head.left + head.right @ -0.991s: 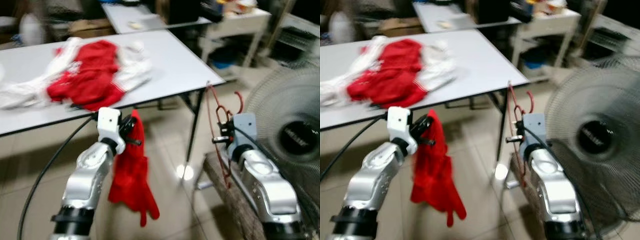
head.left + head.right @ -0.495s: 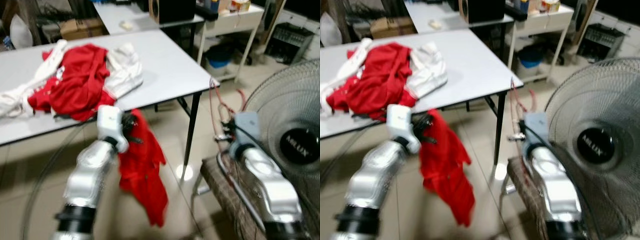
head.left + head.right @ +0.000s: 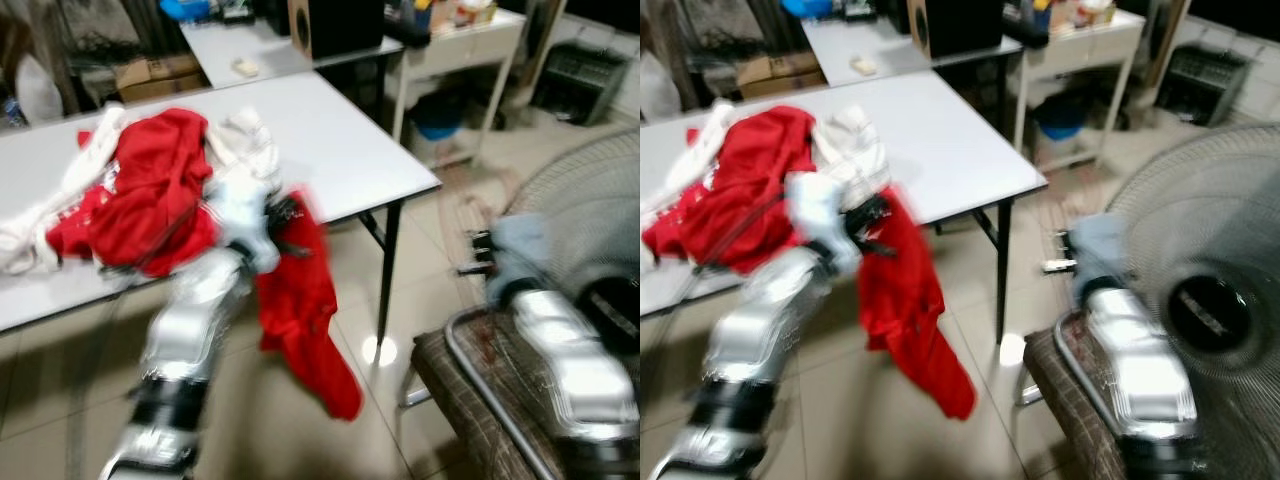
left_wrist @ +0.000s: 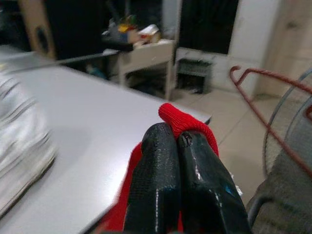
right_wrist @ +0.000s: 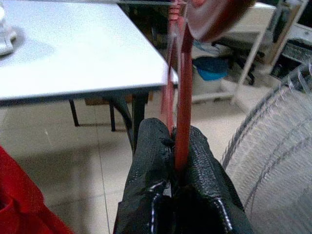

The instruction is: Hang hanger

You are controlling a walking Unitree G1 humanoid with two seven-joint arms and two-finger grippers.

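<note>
My left gripper (image 3: 278, 215) is shut on the top of a red garment (image 3: 300, 300), which hangs from it down toward the floor beside the table's front edge. In the left wrist view the black fingers (image 4: 161, 151) pinch a fold of the red cloth (image 4: 187, 122). My right gripper (image 5: 175, 139) is shut on a thin red wire hanger (image 5: 181, 87) that stands up from its fingers. In the eye views that gripper (image 3: 478, 268) is at the right, in front of the fan, and the hanger is a faint blur. The hanger's hook (image 4: 273, 78) appears in the left wrist view.
A white table (image 3: 340, 140) carries a pile of red and white clothes (image 3: 150, 190). A large standing fan (image 3: 590, 200) is at the right, with a brown woven seat (image 3: 480, 390) below it. A second table (image 3: 260, 50) and a white shelf (image 3: 460, 40) stand behind. The floor is tiled.
The head view has shifted and blurred. My left gripper has risen with the red garment, now against the table's edge, and the cloth has swung to the right. The right gripper still grips the hanger.
</note>
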